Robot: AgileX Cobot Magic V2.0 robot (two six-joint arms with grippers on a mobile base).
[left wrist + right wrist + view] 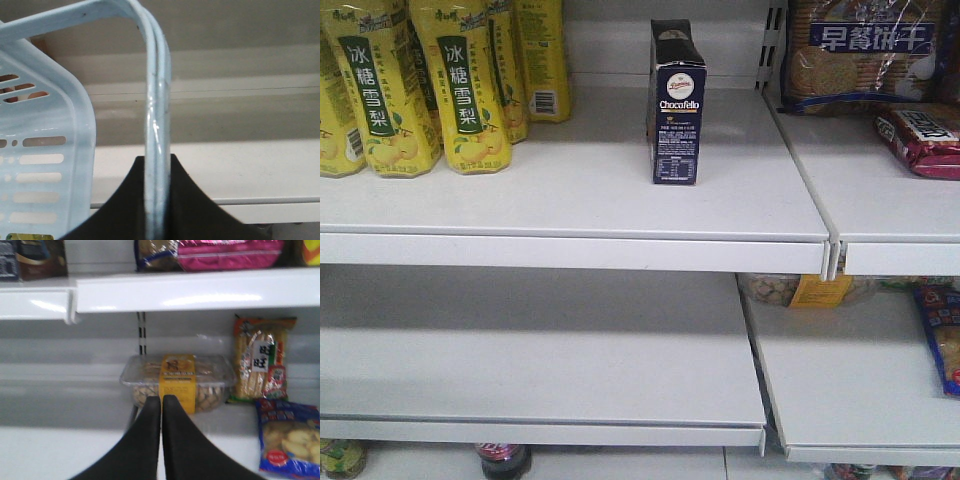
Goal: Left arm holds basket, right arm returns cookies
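Cookies box on upper shelf; basket handle in my left gripper.

Left of the cookies box [675, 103] I see yellow bottles [430, 80]; the box stands upright on the upper shelf [570, 200]. My left gripper [156, 200] clamps the basket [45, 150] handle [156, 100]. My right gripper [161, 405] shows fingers pressed together, empty, before a clear snack tub [177, 382].

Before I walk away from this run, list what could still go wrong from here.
1. The cookie box stands tall and narrow on the shelf with nothing beside it; a bump from the arm could tip it.
2. The basket handle is only a thin loop in the left gripper; the basket could swing or slip.
3. The right gripper, shut and empty, points at a clear tub and might knock it.
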